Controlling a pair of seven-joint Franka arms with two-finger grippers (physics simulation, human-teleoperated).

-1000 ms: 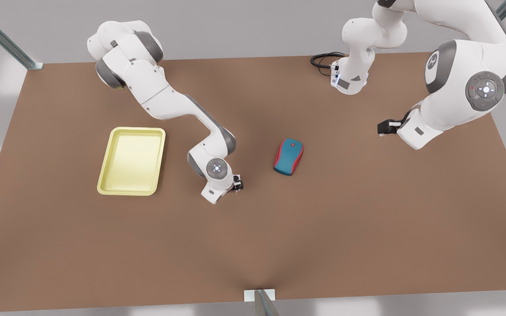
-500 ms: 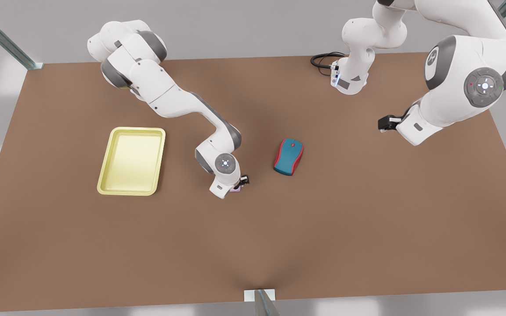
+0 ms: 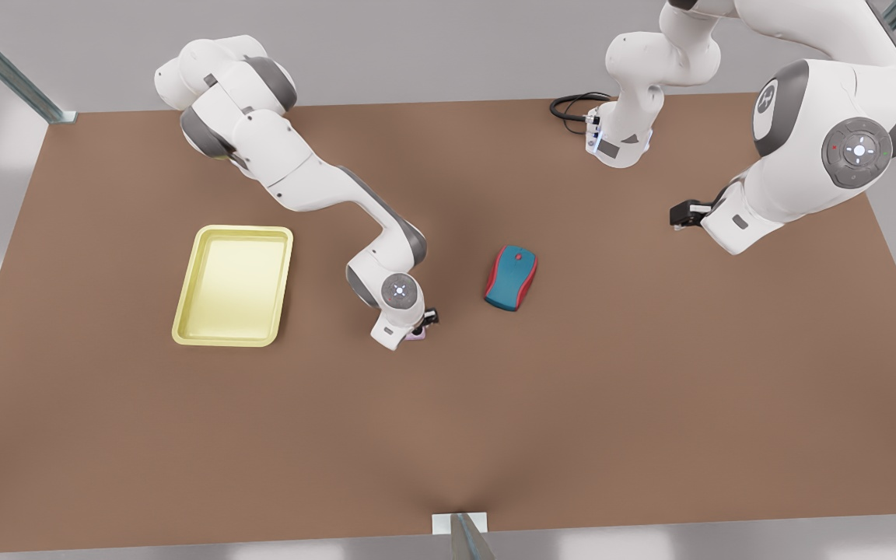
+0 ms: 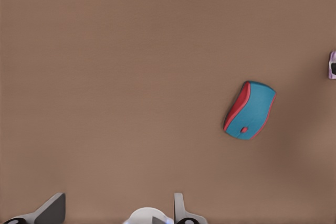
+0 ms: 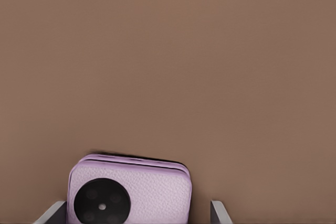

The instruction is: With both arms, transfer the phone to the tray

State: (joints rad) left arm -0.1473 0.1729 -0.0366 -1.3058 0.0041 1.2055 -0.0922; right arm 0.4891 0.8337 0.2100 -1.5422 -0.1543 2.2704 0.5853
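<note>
The right pincer [image 3: 420,327] hangs low over the phone [image 5: 129,192] on the bench [image 3: 572,389], between tray [image 3: 183,327] and computer mouse [image 3: 511,278], fingers [image 5: 219,212] apart either side, so closing comes next, while the left pincer [image 3: 680,216], spread, waits well apart.

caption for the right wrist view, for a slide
Right gripper open, fingers straddling the pink phone on the brown table.

Soft, even light falls from above on my table [image 3: 650,404], with pale bright patches along its edges. Faint diffuse shadows darken the middle under my arms. No glare. My wrist views look slightly soft, perhaps blurred, near the fingertips.
</note>
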